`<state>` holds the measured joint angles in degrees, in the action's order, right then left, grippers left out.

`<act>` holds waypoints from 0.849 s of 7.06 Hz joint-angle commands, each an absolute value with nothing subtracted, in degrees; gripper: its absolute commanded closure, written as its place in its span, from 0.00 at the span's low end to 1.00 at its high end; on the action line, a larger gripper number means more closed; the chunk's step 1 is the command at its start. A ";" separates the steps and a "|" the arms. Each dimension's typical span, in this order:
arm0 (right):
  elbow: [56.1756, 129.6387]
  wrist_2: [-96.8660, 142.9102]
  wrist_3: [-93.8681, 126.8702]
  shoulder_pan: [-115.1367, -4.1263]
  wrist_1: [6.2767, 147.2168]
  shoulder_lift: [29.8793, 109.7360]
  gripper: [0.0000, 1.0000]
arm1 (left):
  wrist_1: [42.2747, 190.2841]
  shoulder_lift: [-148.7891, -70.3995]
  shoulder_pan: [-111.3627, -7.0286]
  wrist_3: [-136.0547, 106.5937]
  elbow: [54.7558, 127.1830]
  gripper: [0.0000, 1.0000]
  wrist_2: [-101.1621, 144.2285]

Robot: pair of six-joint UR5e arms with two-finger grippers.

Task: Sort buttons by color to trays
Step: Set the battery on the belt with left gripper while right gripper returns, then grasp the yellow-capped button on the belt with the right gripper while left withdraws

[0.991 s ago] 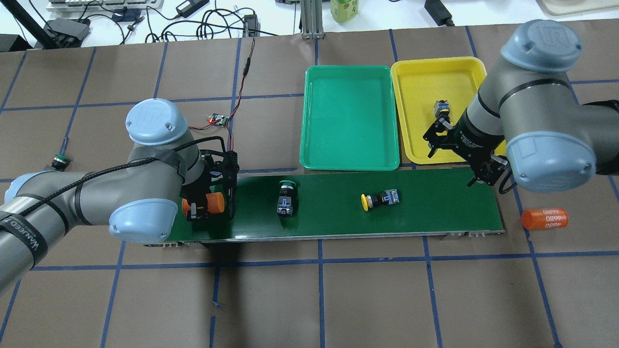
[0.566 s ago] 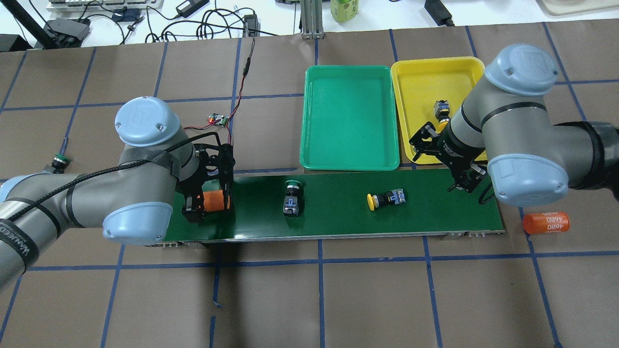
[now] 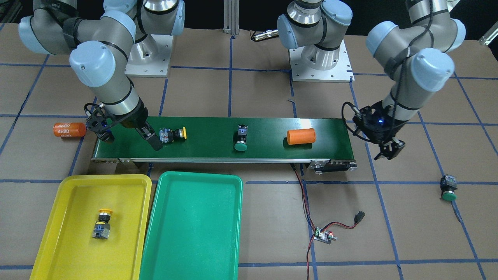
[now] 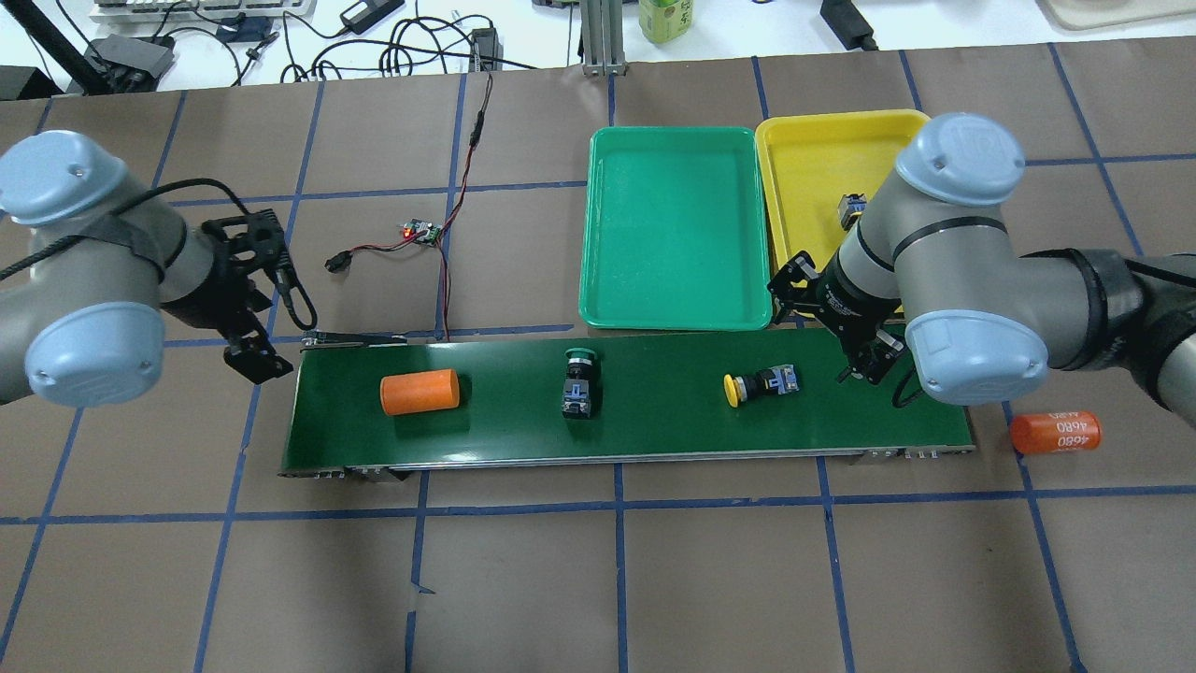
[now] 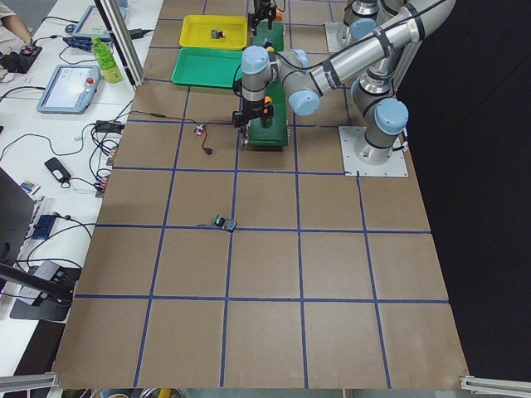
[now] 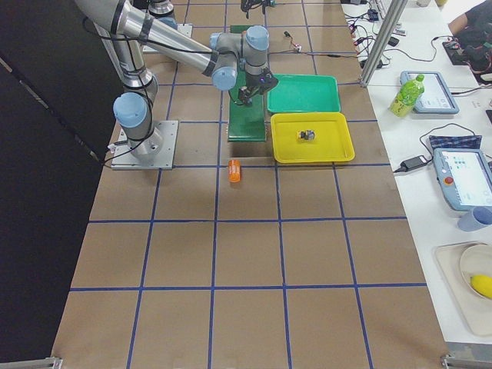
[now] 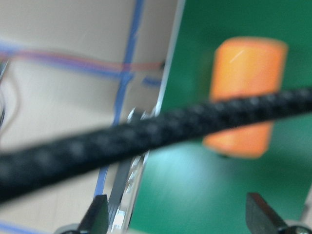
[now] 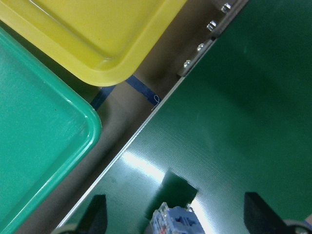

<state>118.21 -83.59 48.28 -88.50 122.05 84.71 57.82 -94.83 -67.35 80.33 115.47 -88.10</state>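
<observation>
Overhead exterior view: my right gripper (image 4: 811,334) hangs over the long dark-green conveyor belt (image 4: 654,425) with its jaws spread wide and nothing between them. A yellow-capped push-button switch (image 4: 759,384) lies on its side on the belt, close by the fingers. Just beside that gripper sit the shallow yellow plastic tray (image 4: 804,154), holding a second yellow-capped switch (image 3: 102,225), and the green plastic tray (image 4: 673,215). My left gripper (image 4: 271,299), also spread and empty, hovers just off the belt's end. An orange cylinder (image 4: 420,392) lies near it, and a green-capped switch (image 4: 577,383) farther along.
</observation>
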 commanded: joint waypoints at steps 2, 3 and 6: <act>119.27 -84.02 48.43 -89.38 122.70 83.67 0.00 | 57.92 -104.99 -56.88 66.51 104.00 0.00 -90.52; 119.70 -84.28 48.51 -89.38 122.70 83.50 0.00 | 57.31 -108.25 -55.30 57.74 101.63 0.00 -93.83; 119.88 -84.46 47.64 -89.30 122.52 83.41 0.87 | 57.22 -119.50 -51.70 51.69 92.92 0.00 -96.33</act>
<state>119.84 -84.30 47.86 -89.31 122.61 83.43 57.30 -114.96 -53.51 53.70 96.05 -95.89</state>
